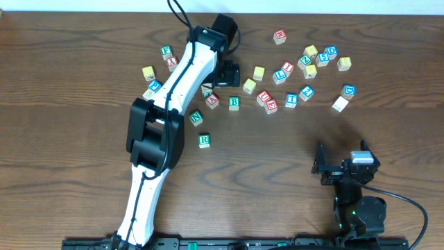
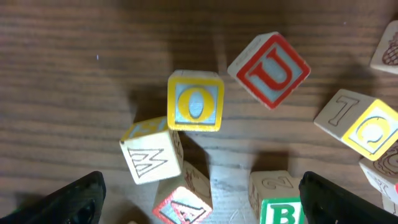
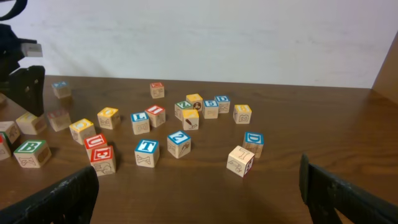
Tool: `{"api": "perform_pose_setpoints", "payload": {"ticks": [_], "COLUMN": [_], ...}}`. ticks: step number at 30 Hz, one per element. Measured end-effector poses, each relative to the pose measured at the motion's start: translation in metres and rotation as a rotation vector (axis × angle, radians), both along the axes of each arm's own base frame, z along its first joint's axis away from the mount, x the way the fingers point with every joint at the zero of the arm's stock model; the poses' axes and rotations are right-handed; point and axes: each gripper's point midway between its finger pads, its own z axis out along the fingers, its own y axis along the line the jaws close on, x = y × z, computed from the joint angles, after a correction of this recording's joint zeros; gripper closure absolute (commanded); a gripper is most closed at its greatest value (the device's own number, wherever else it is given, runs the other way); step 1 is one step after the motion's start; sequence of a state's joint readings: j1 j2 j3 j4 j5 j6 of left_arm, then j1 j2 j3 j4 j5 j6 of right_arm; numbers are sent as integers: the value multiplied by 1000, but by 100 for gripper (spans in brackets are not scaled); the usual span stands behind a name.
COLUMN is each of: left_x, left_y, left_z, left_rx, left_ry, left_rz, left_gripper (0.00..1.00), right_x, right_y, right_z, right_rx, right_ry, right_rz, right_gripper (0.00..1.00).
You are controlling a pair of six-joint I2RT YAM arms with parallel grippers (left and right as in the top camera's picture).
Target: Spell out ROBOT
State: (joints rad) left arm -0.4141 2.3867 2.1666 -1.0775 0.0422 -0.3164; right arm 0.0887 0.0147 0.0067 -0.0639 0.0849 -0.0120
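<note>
- Two sets of jaws gape wide, both empty.
- Your left claw (image 2: 208, 202) hangs with O (image 2: 194, 101) at its twelve o'clock.
- Your right claw (image 3: 202, 196) sits at table's (image 1: 69, 173) four o'clock.

Centre: yellow O cube (image 2: 194, 101), above wide-spread pincer (image 2: 202, 194); red U cube (image 2: 269, 70) upper right, tilted.

Looked like a robotics lab bench to me: plain white wall (image 3: 217, 37), wood-grain table (image 1: 69, 139), and a left arm (image 1: 182, 76) and right arm (image 1: 357, 187) fixed to a black rail (image 1: 243, 244) along its edge.
</note>
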Motion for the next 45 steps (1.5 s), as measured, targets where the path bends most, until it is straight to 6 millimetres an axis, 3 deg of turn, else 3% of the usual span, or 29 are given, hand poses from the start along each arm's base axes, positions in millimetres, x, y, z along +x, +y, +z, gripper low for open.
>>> {"api": "perform_pose_setpoints", "payload": {"ticks": [19,33,45], "left_x": [23,28,20], "left_y": [18,16,16], "left_z": [3,4,-26], "left_rx": [22,14,21], "left_ry": [-74,-92,-23], "left_rz": [8,10,6], "left_gripper": [1,1,2], "right_x": [0,0,0], "right_y": [0,0,0], "right_z": [0,0,0], "right_rx": [0,0,0], "right_ry": [0,0,0], "right_rz": [0,0,0], "right_gripper": [1,1,1]}}
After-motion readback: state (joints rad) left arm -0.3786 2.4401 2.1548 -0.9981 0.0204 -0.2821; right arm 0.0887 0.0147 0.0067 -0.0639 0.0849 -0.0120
